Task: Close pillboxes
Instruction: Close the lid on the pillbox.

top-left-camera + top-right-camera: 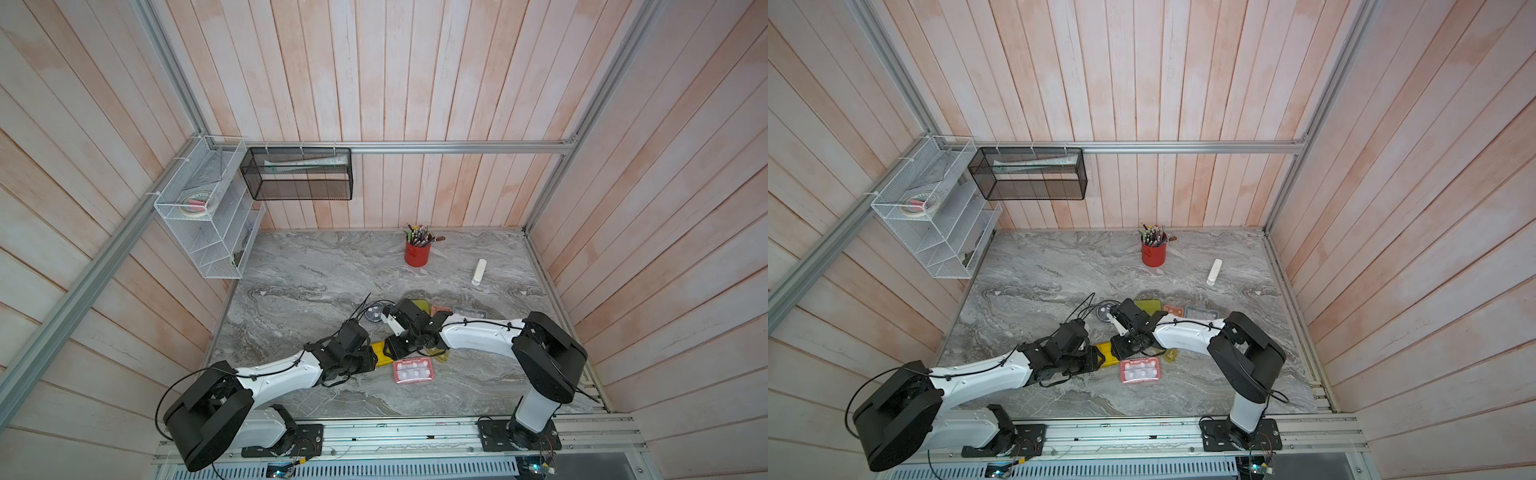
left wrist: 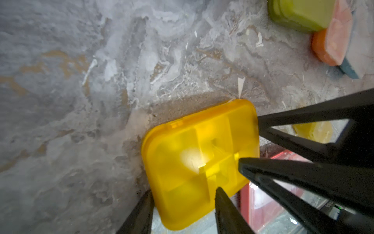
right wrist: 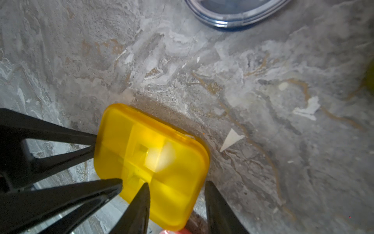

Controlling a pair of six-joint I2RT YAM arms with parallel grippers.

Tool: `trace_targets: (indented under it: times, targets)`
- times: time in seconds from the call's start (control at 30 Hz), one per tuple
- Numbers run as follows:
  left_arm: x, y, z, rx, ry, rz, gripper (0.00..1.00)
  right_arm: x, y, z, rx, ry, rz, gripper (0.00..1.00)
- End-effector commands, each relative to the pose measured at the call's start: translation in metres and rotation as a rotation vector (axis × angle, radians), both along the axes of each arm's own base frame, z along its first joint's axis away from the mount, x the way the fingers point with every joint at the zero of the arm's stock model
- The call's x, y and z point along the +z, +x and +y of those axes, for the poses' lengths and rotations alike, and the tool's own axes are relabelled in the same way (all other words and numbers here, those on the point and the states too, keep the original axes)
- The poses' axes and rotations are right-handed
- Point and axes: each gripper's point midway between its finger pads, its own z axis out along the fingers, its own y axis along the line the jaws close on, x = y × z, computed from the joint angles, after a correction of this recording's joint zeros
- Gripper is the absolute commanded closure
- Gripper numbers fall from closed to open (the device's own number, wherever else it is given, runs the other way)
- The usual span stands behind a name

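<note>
On veined marble (image 2: 81, 101), rounded translucent yellow pillbox (image 2: 188, 154)

soft light, glare on yellow pillbox (image 2: 200, 164) (blurry).

Left arm (image 1: 274, 374) and right arm (image 1: 478, 334): white shells, bulky black joints, thin black cables, black pointed gripper fingers (image 2: 224, 212).
</note>
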Motion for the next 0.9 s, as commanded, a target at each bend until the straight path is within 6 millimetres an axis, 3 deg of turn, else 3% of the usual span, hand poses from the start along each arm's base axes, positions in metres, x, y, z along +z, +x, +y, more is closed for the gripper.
trace_targets:
  times: [0.0, 0.33, 0.63, 0.87]
  targets:
    - [-0.074, -0.077, 0.082, -0.018, 0.371, 0.296, 0.52, -0.026, -0.01, -0.019, 0.014, -0.123, 0.024, 0.56]
    - [-0.074, -0.078, 0.082, -0.022, 0.372, 0.297, 0.53, -0.034, -0.014, -0.022, 0.012, -0.129, 0.041, 0.56]
    - [-0.074, -0.078, 0.082, -0.026, 0.374, 0.298, 0.57, -0.041, -0.015, -0.037, 0.001, -0.192, 0.023, 0.55]
    - [-0.075, -0.078, 0.082, -0.028, 0.377, 0.301, 0.57, -0.042, -0.028, -0.038, 0.04, -0.17, 0.029, 0.55]
